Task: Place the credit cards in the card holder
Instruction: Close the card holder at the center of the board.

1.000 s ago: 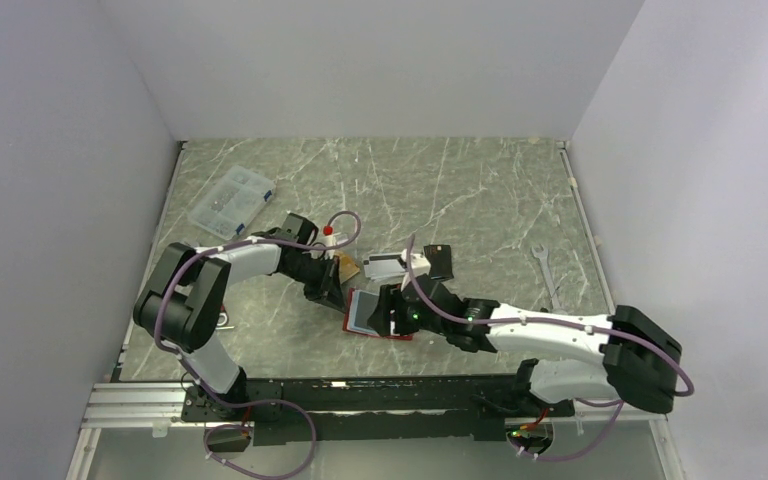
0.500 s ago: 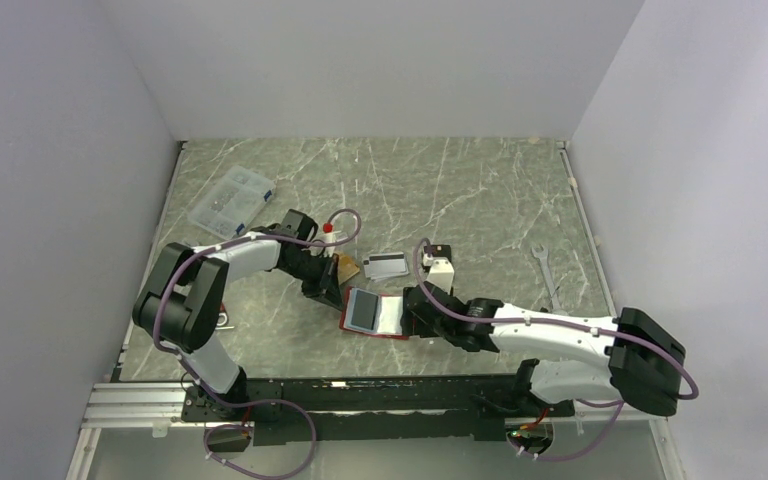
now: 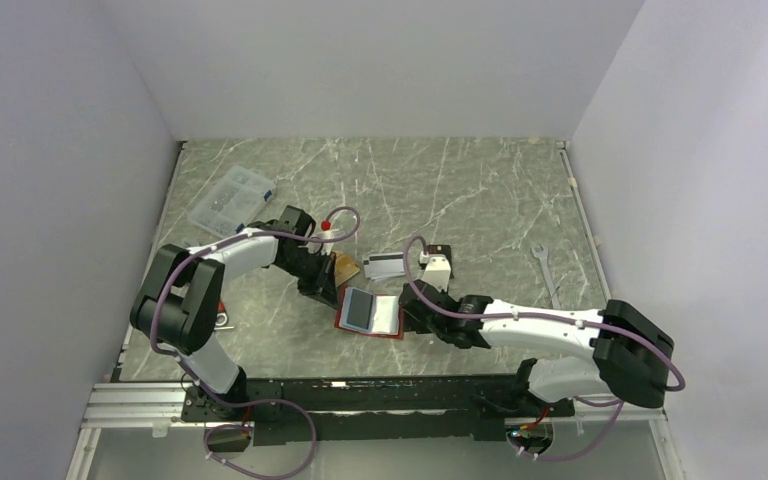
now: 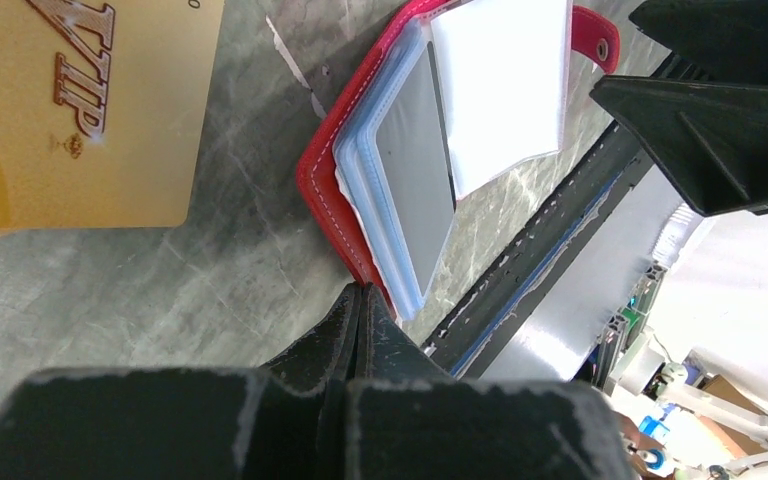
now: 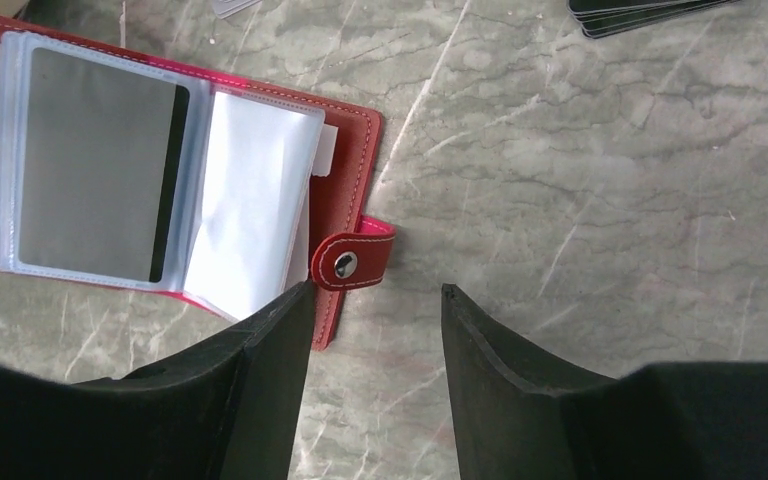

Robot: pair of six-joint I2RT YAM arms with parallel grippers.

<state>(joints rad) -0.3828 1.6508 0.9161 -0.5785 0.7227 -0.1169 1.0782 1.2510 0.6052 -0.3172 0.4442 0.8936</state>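
Note:
The red card holder (image 3: 392, 322) lies open on the table between the two arms, with a silver credit card (image 5: 90, 165) showing its black stripe inside a clear pocket. Its snap tab (image 5: 352, 262) points to the right. A gold credit card (image 4: 80, 100) and a silver one (image 3: 385, 265) lie just behind the holder. My left gripper (image 4: 363, 290) is shut, its tips touching the holder's red left edge (image 4: 330, 170). At the holder's right side my right gripper (image 5: 375, 290) stands open and empty, its left finger over the edge beside the tab.
A small black rectangle (image 5: 650, 10) lies behind the right gripper. A clear compartment box (image 3: 230, 200) sits at the back left and a wrench (image 3: 547, 275) at the right. The table's front rail (image 4: 550, 250) runs close to the holder.
My right gripper has drawn back off the card holder toward the right, and its jaws have narrowed somewhat. The open pockets with the silver card now show. The left gripper has stayed shut.

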